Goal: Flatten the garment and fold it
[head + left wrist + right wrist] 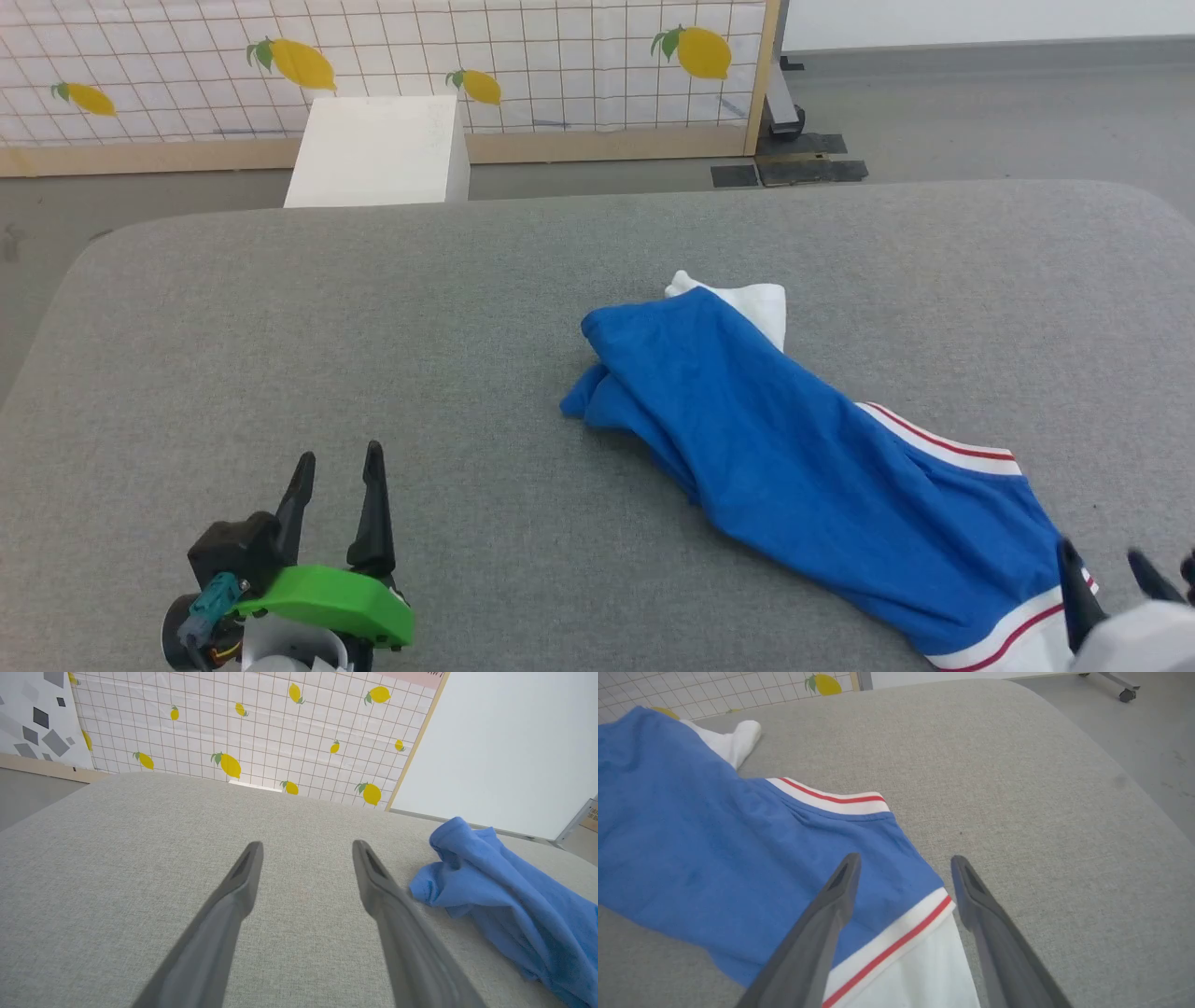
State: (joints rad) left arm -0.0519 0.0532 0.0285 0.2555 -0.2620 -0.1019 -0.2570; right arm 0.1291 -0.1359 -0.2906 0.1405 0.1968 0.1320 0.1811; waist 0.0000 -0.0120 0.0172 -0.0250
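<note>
The right claw (904, 858) stood with its two dark fingers spread wide and nothing between them, poised just over the near end of the crumpled royal-blue jersey garment (803, 448) with white sleeves and red-striped white trim. The striped band and a white sleeve (920, 970) lay directly beneath its fingertips. The rest of the cloth ran ahead of it and to its left, a bunched, doubled-over strip on the grey fabric-covered table (373, 327). The left claw (340, 453) was likewise open and empty over bare table, with the garment's rumpled blue end off to its right.

Flattening looked barely begun. A pinch here might catch several layers at once, so a pull would drag the bundle instead of spreading it. A one-sided tug, with the left claw holding nothing, could slide the whole shirt across the table.
</note>
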